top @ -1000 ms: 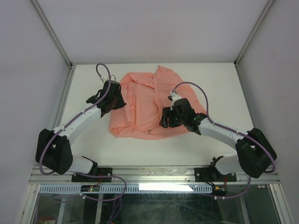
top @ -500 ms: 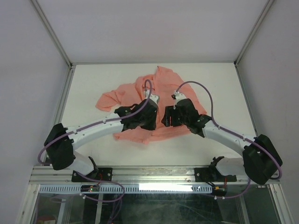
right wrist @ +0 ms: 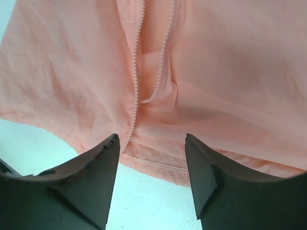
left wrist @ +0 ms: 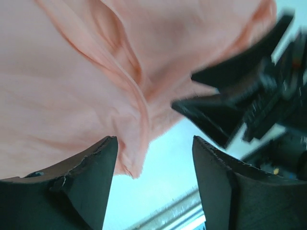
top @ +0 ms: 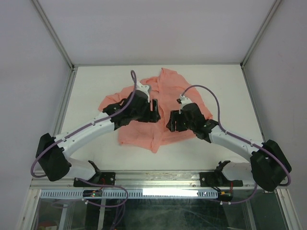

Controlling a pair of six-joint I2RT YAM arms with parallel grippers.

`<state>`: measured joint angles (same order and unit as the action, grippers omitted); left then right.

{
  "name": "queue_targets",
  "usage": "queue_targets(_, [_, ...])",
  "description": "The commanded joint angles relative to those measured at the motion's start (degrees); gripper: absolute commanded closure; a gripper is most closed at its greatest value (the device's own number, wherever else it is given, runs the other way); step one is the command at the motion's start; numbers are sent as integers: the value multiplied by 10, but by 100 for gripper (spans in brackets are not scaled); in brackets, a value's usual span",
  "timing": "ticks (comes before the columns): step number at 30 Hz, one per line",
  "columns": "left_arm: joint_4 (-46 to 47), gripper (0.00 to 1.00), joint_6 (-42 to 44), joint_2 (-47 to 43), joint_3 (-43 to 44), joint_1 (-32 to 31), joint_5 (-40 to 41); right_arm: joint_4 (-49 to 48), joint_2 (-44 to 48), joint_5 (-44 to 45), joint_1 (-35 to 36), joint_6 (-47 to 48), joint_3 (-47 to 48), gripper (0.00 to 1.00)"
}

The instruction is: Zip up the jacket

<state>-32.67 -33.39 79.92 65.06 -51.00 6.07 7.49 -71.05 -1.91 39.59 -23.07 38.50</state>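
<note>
The salmon-pink jacket (top: 141, 134) lies crumpled in the middle of the white table, one sleeve spread to the left. My left gripper (top: 154, 107) hovers open over its centre. In the left wrist view the left gripper (left wrist: 153, 143) has a loose fabric edge (left wrist: 136, 158) beside its left finger and nothing between the jaws. My right gripper (top: 171, 122) stands open just right of it, above the lower front. The right wrist view shows the right gripper (right wrist: 151, 139) over the hem (right wrist: 158, 165), with two unjoined rows of zipper teeth (right wrist: 135, 86) running away from it.
Bare white table (top: 91, 143) surrounds the jacket. White enclosure walls and metal corner posts (top: 55, 38) border it at the sides and back. A metal rail (top: 158, 178) runs along the near edge. The two grippers hang close together, and the right one (left wrist: 240, 110) shows in the left wrist view.
My left arm swung from the jacket's left edge to its middle, dragging fabric along, then opened and let go. The jacket's left side is now spread out. The right gripper barely moved.
</note>
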Motion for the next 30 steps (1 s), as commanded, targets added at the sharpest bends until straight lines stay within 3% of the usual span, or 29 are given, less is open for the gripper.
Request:
queue_targets(1, [41,31,18,-16,27,95,15,-62,1,-46,8,-9,6,41])
queue_targets(8, [53,35,53,109,146,190,17,-101,-46,-70,33,-18,8,45])
queue_targets(21, [-32,50,126,436,479,248,87,-133,-119,-64,89,-29,13,52])
queue_targets(26, [-49,57,140,507,543,259,105,-137,-138,-61,98,-33,13,60])
queue_targets(30, [-50,72,148,541,571,264,92,-138,-138,-59,103,-36,8,75])
